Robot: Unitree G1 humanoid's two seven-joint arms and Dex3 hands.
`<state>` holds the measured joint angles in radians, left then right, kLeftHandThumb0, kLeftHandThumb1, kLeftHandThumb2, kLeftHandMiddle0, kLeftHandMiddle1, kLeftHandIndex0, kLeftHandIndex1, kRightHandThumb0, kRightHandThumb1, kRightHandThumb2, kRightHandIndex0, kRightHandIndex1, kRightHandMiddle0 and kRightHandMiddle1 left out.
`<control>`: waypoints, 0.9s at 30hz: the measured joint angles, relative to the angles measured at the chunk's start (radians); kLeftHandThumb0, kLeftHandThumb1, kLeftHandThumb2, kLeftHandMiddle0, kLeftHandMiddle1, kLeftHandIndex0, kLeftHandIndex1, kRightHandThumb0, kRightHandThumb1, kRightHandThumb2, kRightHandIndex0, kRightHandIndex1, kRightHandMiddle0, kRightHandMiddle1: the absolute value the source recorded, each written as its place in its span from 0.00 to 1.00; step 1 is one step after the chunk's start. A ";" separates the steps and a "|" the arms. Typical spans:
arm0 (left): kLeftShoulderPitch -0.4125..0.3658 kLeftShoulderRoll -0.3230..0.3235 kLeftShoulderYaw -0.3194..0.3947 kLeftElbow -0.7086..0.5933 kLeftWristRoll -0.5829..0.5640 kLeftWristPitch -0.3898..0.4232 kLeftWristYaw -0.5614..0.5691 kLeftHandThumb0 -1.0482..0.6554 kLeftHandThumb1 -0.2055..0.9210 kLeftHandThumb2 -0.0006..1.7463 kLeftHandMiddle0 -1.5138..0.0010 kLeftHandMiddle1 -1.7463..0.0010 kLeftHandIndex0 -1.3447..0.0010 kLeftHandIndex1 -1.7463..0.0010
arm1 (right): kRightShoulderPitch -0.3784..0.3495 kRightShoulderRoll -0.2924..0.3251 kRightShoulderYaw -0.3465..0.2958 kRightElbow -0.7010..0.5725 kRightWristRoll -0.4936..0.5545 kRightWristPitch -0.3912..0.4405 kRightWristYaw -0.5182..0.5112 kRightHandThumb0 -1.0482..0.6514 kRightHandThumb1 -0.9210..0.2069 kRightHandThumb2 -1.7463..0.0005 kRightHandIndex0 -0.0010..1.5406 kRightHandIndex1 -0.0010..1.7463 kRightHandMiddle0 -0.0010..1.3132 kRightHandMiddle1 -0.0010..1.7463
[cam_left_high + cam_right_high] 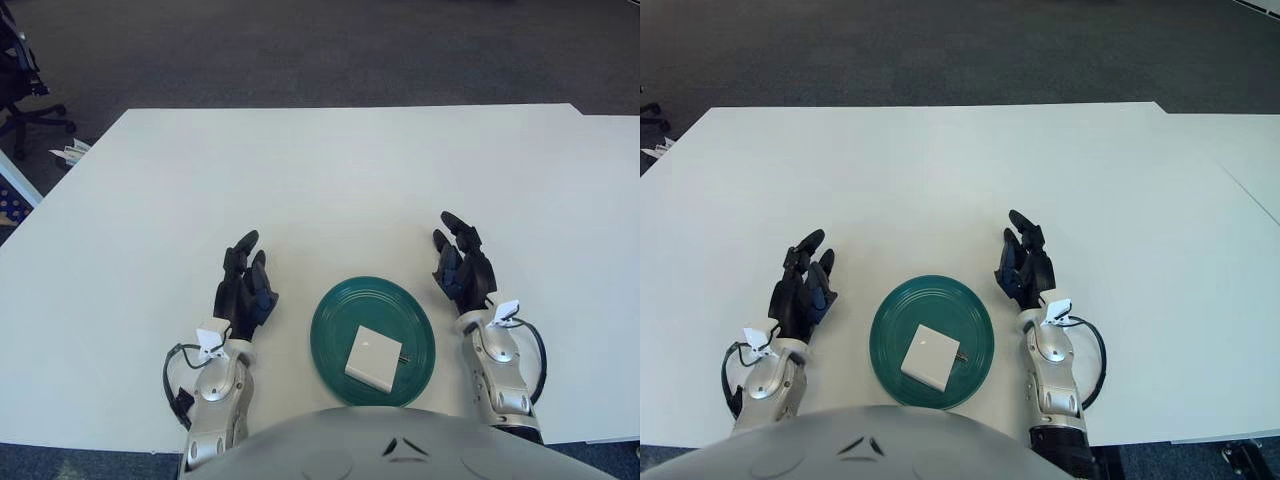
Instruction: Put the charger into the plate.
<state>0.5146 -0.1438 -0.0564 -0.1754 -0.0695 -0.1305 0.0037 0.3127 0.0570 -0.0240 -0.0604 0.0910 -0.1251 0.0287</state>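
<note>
A white square charger (373,358) lies inside the dark green plate (340,310) near the table's front edge. It also shows in the right eye view (930,356). My left hand (245,280) shows to the left of the plate, fingers relaxed and holding nothing. My right hand (460,262) shows to the right of the plate, fingers relaxed and holding nothing. Neither hand touches the plate or the charger.
The white table (330,190) stretches far ahead and to both sides. An office chair (20,80) stands on the dark carpet at the far left. A second table edge (1250,190) shows at the right.
</note>
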 measured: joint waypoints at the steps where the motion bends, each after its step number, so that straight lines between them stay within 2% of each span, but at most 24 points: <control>1: 0.005 -0.002 -0.002 0.003 -0.009 -0.005 -0.008 0.04 1.00 0.48 0.80 0.99 1.00 0.55 | 0.017 0.003 0.008 -0.016 -0.001 0.000 -0.001 0.15 0.00 0.54 0.20 0.01 0.00 0.34; 8: 0.019 -0.002 -0.008 0.033 -0.065 -0.035 -0.052 0.05 1.00 0.47 0.75 0.97 0.97 0.53 | 0.166 0.026 0.061 -0.136 -0.001 0.004 -0.005 0.17 0.00 0.53 0.19 0.00 0.00 0.33; 11: 0.024 -0.002 -0.020 0.037 -0.070 -0.047 -0.055 0.06 1.00 0.47 0.73 0.96 0.96 0.52 | 0.208 0.030 0.071 -0.168 0.000 0.005 -0.008 0.17 0.00 0.53 0.18 0.00 0.00 0.32; 21: 0.039 0.000 -0.074 0.021 -0.118 -0.034 -0.072 0.07 1.00 0.47 0.69 0.95 0.95 0.50 | 0.223 0.030 0.064 -0.191 0.008 0.025 -0.009 0.18 0.00 0.52 0.17 0.00 0.00 0.33; 27: 0.055 0.005 -0.089 0.011 -0.137 -0.025 -0.087 0.07 1.00 0.47 0.70 0.96 0.96 0.50 | 0.225 0.027 0.056 -0.198 0.008 0.029 -0.008 0.18 0.00 0.53 0.16 0.00 0.00 0.33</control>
<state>0.5698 -0.1386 -0.1453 -0.1646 -0.2070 -0.1557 -0.0830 0.5379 0.0845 0.0324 -0.2579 0.0988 -0.0962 0.0208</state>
